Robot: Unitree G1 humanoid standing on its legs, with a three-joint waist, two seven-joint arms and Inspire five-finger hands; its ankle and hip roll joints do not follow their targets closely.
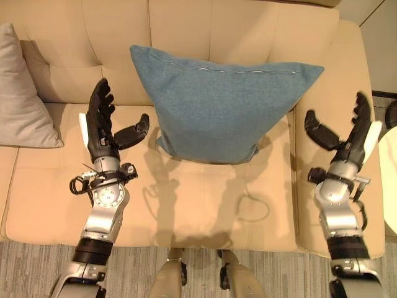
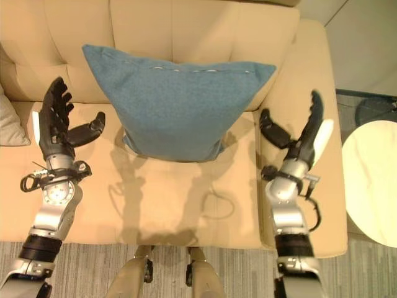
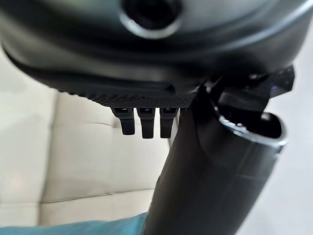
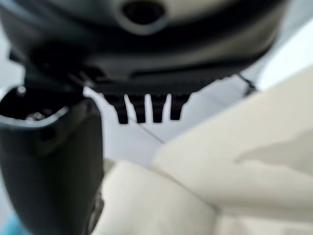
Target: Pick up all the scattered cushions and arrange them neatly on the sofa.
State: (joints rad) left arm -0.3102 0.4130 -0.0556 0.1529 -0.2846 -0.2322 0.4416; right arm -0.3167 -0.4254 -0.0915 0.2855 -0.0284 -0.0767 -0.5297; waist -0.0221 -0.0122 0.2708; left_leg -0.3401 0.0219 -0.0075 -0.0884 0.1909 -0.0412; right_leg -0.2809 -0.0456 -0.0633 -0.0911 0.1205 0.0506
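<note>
Left hand (image 1: 102,127) held up over the sofa seat, fingers straight and close together, thumb spread out toward the blue cushion (image 1: 217,108); holds nothing. Right hand (image 1: 350,138) up over the sofa's right armrest (image 1: 347,74), fingers straight, thumb spread toward the cushion; holds nothing. In each wrist view the fingertips (image 3: 142,128) point out straight in a row.

Surface: cream sofa (image 1: 205,205), smooth upholstery, seat seams running front to back, padded backrest at 12 o'clock. Grey-striped carpet (image 1: 136,270) along the front edge at 6 o'clock. In the right eye view, a round pale table (image 2: 372,180) stands on the floor at 3 o'clock, just past the armrest; a dark object (image 2: 375,112) on the floor beyond it, too unclear to name. Pale wall or floor panel (image 2: 366,43) at 1 to 2 o'clock.

Blue cushion: upright, its top clear of the backrest, lower edge on the seat, near the middle of the sofa. It sits between the two hands. From the left hand it lies at 3 o'clock, near the thumb tip but apart from it. From the right hand it lies at 9 o'clock, a clear gap between thumb and cushion's corner. A strip of blue shows past the left thumb in the left wrist view.

Grey cushion (image 1: 22,93): at 9 o'clock on the sofa, propped against the backrest, well apart from the left hand.
</note>
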